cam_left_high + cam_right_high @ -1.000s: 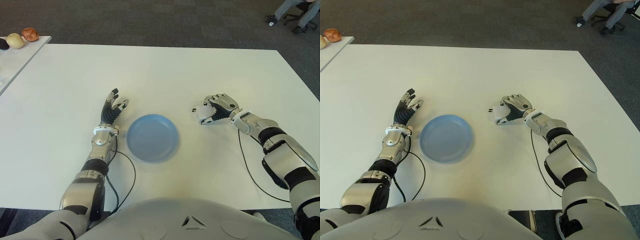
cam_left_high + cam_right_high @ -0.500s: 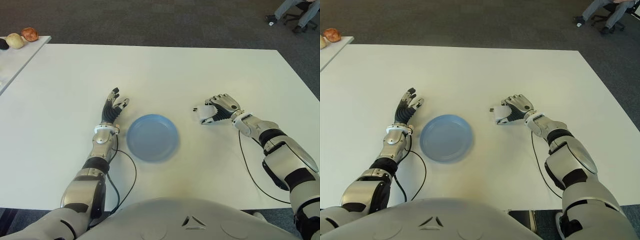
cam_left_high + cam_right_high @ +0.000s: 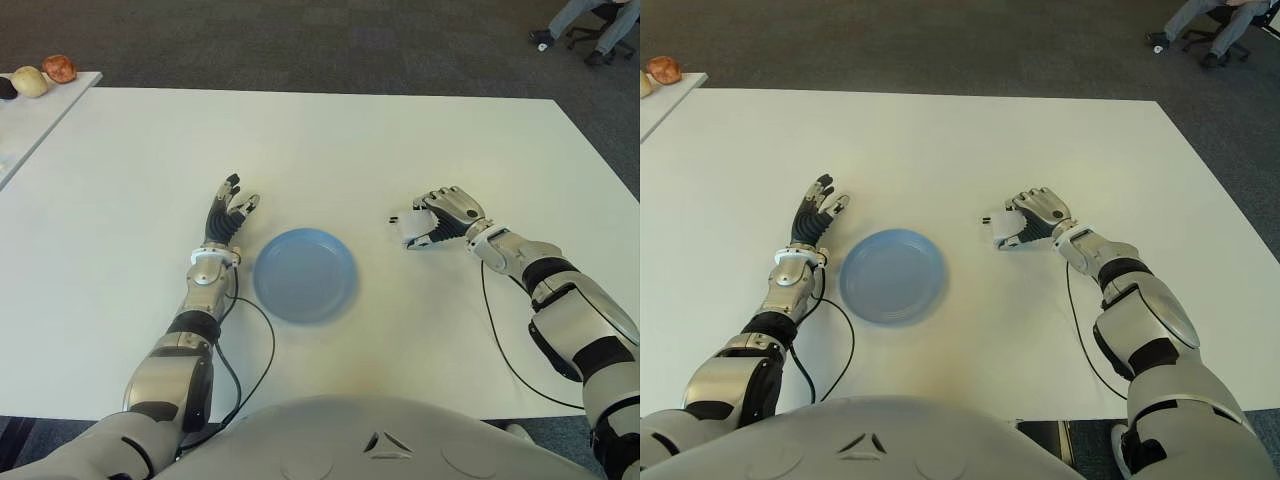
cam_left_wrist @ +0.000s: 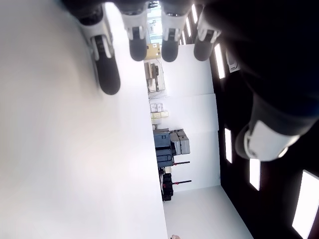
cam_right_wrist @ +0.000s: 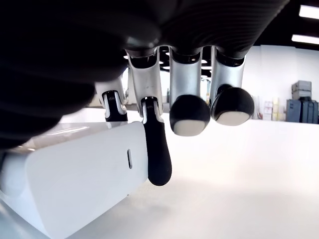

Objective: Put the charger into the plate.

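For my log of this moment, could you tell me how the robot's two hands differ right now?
The right hand is curled around the white block-shaped charger; the left hand is spread and holds nothing. The right hand shows right of the round blue plate, the left hand left of it. Both are over the white table.

L hand (image 3: 224,214): idle, fingers straight & spread, pointing far, holds nothing
R hand (image 3: 438,216): fingers curled over white charger (image 3: 412,226) (gripped from the side)
R arm: forearm reaches in from right
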